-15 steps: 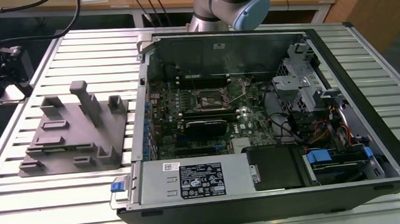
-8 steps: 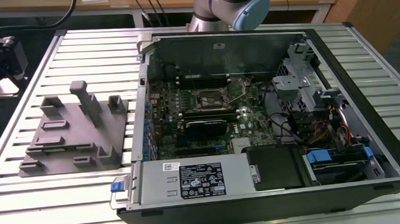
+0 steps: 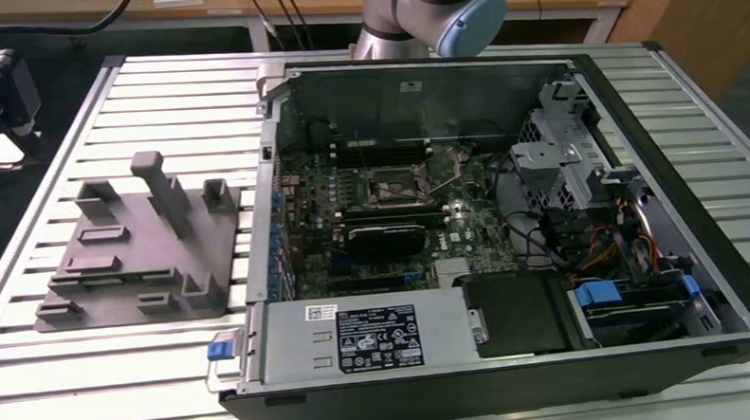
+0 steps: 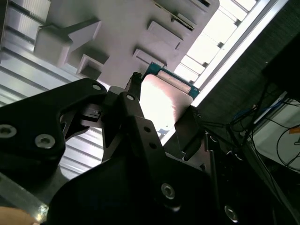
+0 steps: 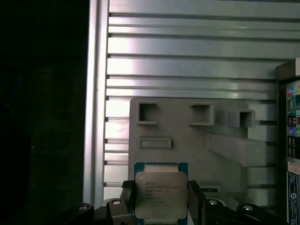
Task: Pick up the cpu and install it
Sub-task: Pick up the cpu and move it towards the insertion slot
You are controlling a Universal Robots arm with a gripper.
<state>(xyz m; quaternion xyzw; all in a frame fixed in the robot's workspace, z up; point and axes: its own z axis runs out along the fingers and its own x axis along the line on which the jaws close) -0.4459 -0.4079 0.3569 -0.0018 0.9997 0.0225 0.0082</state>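
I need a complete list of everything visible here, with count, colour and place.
slatted metal table: one, silver, under everything.
open computer case: one, black, on the table.
green motherboard: one, inside the case.
silver labelled metal box: one, inside the case.
grey plastic block with upright tabs: one, on the table, at the exterior view's left.
cpu, small flat square chip with silver metal top: one, gripped by the pincer.
robot arm: one, grey with blue cap, beyond the case.
pincer: one, black, shut on the cpu.

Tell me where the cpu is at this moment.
In both wrist views the cpu is clamped in the gripper, with the grey tabbed block on the slatted table beyond it.
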